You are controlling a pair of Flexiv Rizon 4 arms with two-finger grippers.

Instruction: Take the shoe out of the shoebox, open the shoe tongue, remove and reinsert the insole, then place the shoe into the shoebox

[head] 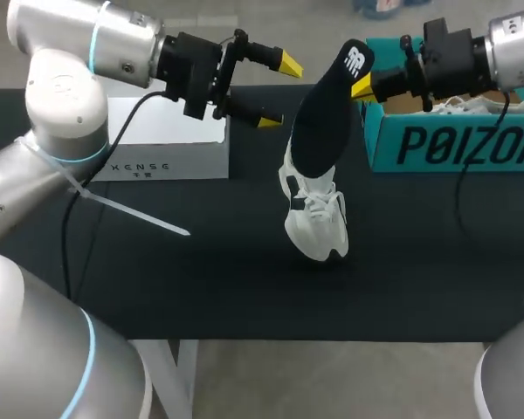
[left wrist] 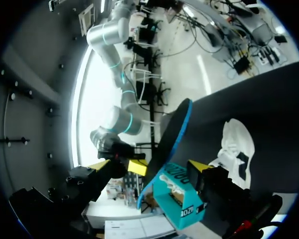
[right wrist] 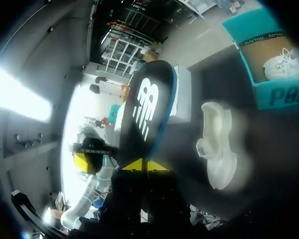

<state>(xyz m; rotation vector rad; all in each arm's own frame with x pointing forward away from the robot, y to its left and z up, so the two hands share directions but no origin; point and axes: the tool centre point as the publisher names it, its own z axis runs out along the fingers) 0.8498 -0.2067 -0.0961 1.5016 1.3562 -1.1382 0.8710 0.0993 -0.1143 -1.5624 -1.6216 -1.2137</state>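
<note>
Insole (head: 323, 122) is pinched tight in the right tool (head: 361, 85), up over the white sneaker (head: 316, 218) on the worktop (head: 201, 279); left tool (head: 279, 92) is spread wide, holding nothing.

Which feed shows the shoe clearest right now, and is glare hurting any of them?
Head view: shoe and insole evenly lit, crisp. Right wrist view: shoe smeared out of focus, insole sharp, bright glare behind it. Left wrist view: shoe bright but readable, strong backlight behind the edge-on insole.
</note>
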